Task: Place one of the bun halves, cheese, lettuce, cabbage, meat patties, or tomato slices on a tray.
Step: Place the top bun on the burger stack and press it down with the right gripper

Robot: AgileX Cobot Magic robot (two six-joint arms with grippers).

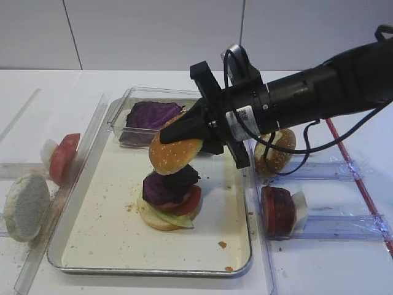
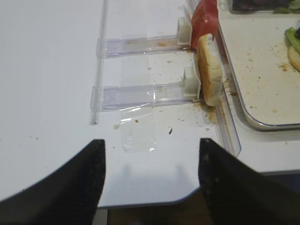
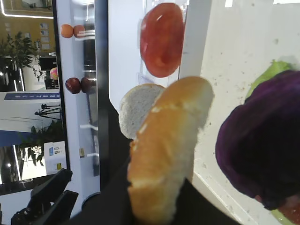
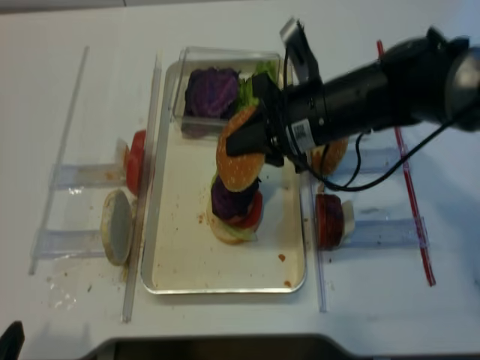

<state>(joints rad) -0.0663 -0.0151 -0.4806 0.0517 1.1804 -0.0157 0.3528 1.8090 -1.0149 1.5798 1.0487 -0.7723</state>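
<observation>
Tray (image 1: 110,249) on white table (image 1: 319,270)

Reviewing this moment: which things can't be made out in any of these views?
- Right gripper: one fingertip hidden behind the bun top in both high views; the right wrist view shows only the bun's edge.
- Burger stack: a meat patty is not visible under the cabbage.
- Left gripper: almost entirely absent from the high views; the left wrist view shows open fingers only.
- Clear box: its contents are partly blocked by the arm.
</observation>
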